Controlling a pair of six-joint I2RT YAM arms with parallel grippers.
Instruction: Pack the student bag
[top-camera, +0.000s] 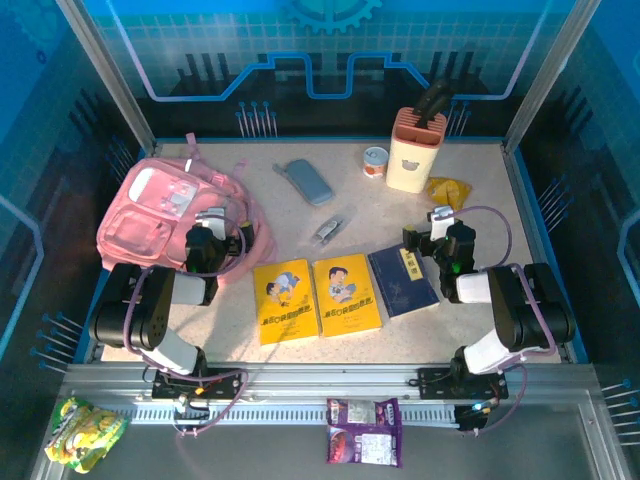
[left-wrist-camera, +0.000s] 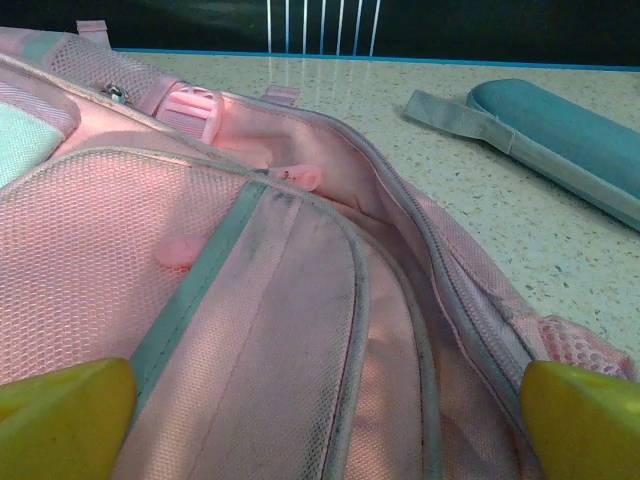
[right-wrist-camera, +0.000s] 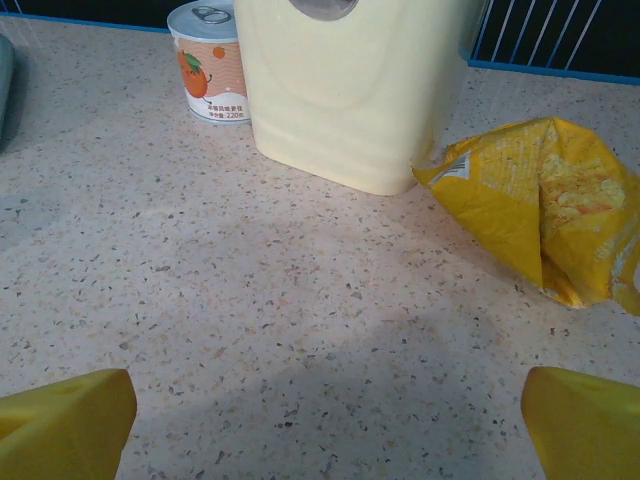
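Note:
The student bag (top-camera: 165, 215), a soft pink backpack, lies flat at the table's back left. In the left wrist view the student bag (left-wrist-camera: 250, 300) spreads under the camera, with its mesh front, grey-green trim and a gaping zip edge. My left gripper (top-camera: 212, 224) hovers over the bag's right side, open, its yellow fingertips (left-wrist-camera: 65, 420) wide apart with nothing gripped between them. My right gripper (top-camera: 440, 222) stands open over bare tabletop, and nothing lies between its yellow fingertips (right-wrist-camera: 585, 425).
Two yellow books (top-camera: 285, 300) (top-camera: 346, 293) and a dark blue book (top-camera: 402, 280) lie mid-table. A teal pencil case (top-camera: 308, 181) (left-wrist-camera: 560, 130), a small silver item (top-camera: 328, 230), an orange-print can (right-wrist-camera: 210, 60), a cream holder (right-wrist-camera: 350, 90) and a yellow snack bag (right-wrist-camera: 550, 210) sit further back.

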